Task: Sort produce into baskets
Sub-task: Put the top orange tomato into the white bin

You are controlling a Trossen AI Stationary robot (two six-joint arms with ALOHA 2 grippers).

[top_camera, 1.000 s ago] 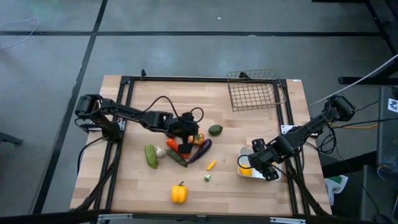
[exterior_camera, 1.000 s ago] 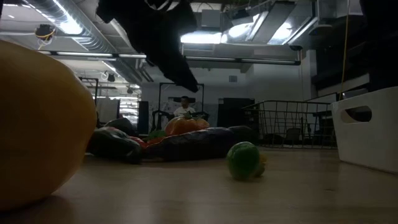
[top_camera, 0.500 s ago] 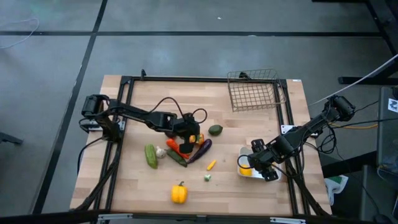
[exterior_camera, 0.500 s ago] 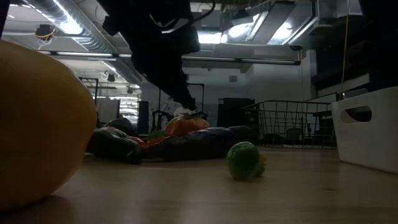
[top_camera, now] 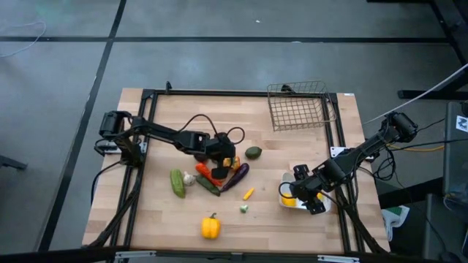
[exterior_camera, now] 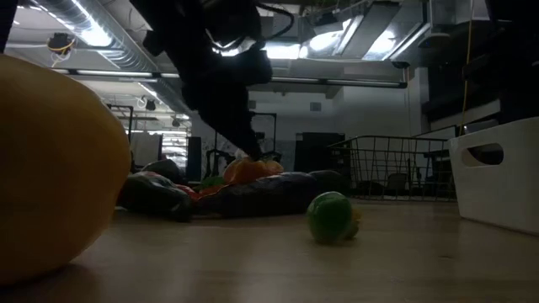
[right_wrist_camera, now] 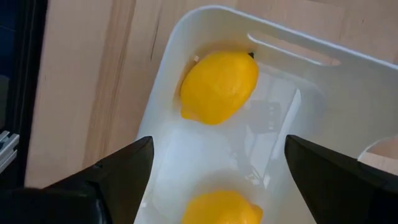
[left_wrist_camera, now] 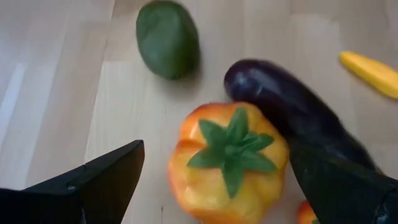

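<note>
Sorting stage: you have two yellow lemons lying in the shallow white rectangular tray; most produce lies clustered mid-bench.
Left tool: spread wide, one finger either side of the small orange-yellow pepper with a green stalk, poised above it and not yet closing; you appear to be lining up a grasp.
Pepper's neighbours: a dark purple eggplant touches it on one side, so that finger has little room; a dark green rounded fruit lies apart.
Right tool: spread, empty, hovering over the tray's interior, which suggests a release there.
Square metal wire-mesh basket: at the bench's far edge, nothing visible inside.
Outliers: a large yellow bell pepper sits near the front edge, well apart from the cluster.
Wooden bench: carries everything.
</note>
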